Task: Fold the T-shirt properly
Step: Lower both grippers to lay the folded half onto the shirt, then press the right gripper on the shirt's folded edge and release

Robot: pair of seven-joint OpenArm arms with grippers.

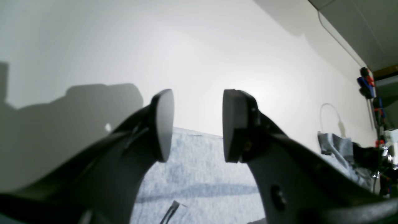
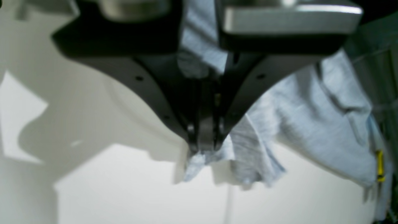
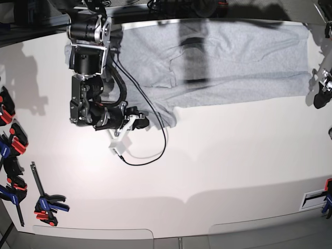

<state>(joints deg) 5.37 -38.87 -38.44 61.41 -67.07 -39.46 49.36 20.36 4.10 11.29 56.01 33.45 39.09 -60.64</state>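
Along the near-left edge of the white table (image 3: 218,171), several red, blue and black clamps (image 3: 45,203) are lying well apart from the cloth. Farther in, a black cable (image 3: 155,150) is looping over the bare tabletop beside the right arm.

The right gripper (image 2: 203,146) is reaching down at the left part of the base view, and its fingers (image 2: 199,130) are pressing together on a bunched corner of the T-shirt (image 3: 233,62). In the right wrist view a small ragged tuft of grey cloth is poking out just below the pinched tips, while more fabric is hanging in folds to the side of them.

The T-shirt is lying spread along the far side of the table, its grey heathered cloth stretching from the right arm almost to the opposite end. Its near hem is running straight across, with a loose flap dipping toward the pinched corner. A dark shadow is falling over the middle of the cloth.

At the far right edge of the base view, the left gripper (image 1: 197,124) is sitting by the end of the shirt. Its two fingers (image 1: 163,124) are standing spread apart with nothing between them, and the left wrist view is showing grey cloth lying below the gap.
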